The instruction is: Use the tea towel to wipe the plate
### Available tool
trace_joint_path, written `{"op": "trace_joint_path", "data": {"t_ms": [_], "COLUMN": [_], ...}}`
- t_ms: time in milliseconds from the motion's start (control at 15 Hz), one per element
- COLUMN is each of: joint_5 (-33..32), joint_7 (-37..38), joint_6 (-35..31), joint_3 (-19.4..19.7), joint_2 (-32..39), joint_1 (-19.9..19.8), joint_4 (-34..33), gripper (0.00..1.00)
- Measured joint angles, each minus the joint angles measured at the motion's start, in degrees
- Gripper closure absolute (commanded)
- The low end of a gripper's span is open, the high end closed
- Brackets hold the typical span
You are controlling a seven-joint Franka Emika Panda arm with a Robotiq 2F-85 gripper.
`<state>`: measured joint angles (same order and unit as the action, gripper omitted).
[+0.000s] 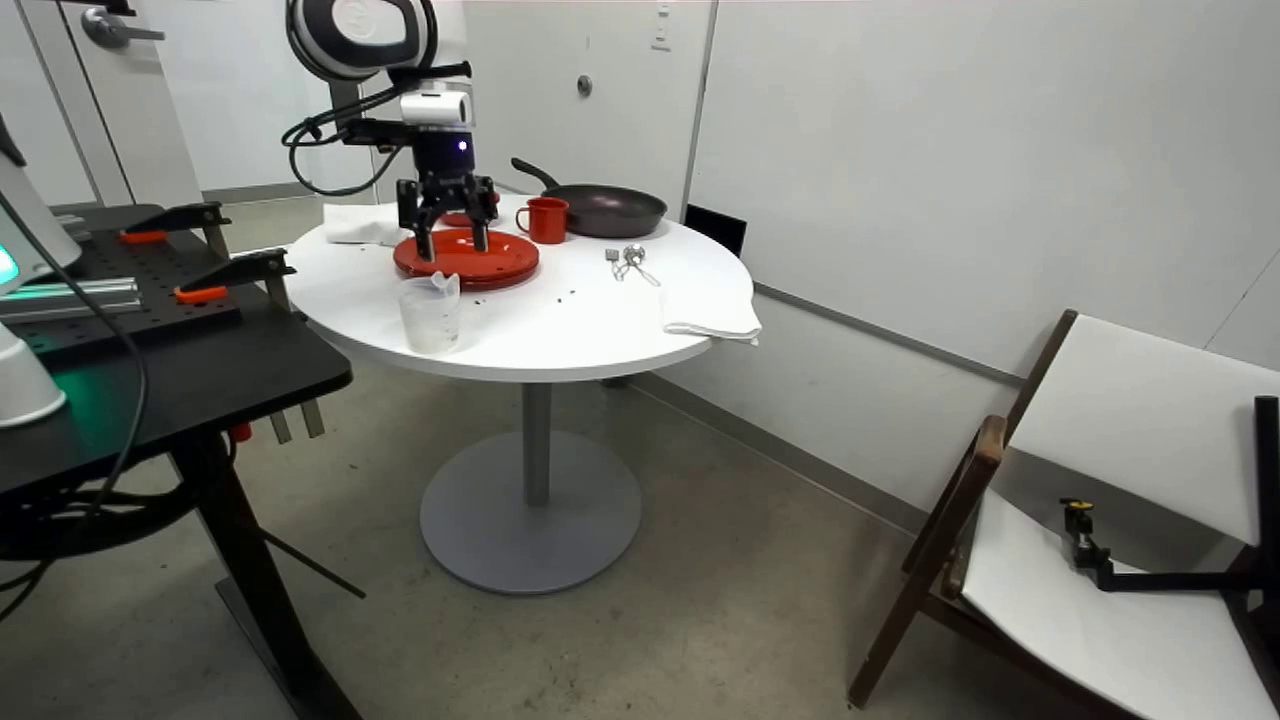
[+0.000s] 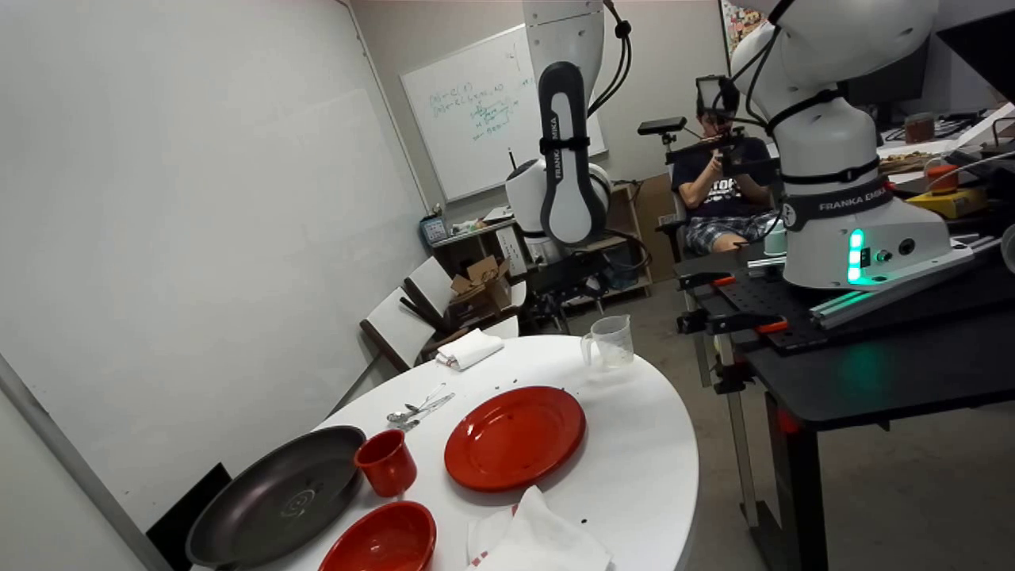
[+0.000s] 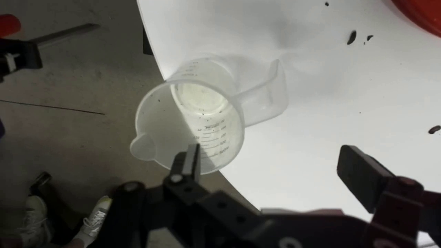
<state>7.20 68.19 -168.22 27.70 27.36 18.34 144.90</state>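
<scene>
Hovering near a translucent jug (image 3: 203, 115) (glossy round plate (image 2: 515, 438) nearby), the hand (image 3: 270, 155) gapes.

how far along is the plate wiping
Done: nothing looks done; a tea towel lies beside the red plate, a second tea towel farther off. In hand: nothing; the end effector is open and empty. Left, probably: grasp either tea towel, then wipe the red plate.

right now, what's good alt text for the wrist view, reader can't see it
Open, empty black two-fingered gripper at the bottom; beyond it, a translucent plastic measuring jug stands near the edge of a white tabletop. Small dark bits dot it, and part of a glossy red plate shows at top right.
</scene>
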Motion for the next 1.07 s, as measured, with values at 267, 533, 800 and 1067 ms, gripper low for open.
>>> {"op": "trace_joint_path", "data": {"t_ms": [267, 533, 800, 1067], "joint_5": [0.3, 1.95, 4.07, 5.08], "joint_7": [3.21, 4.86, 4.95, 4.96], "joint_6": [2.3, 4.17, 5.57, 6.0], "joint_3": [-1.31, -4.92, -8.64, -10.41], "joint_2": [0.02, 0.02, 0.15, 1.26], "joint_1": [-2.81, -7.64, -12.56, -15.56], "joint_4": [-0.97, -2.09, -3.03, -3.86], "gripper": [0.0, 0.0, 0.0, 0.0]}}
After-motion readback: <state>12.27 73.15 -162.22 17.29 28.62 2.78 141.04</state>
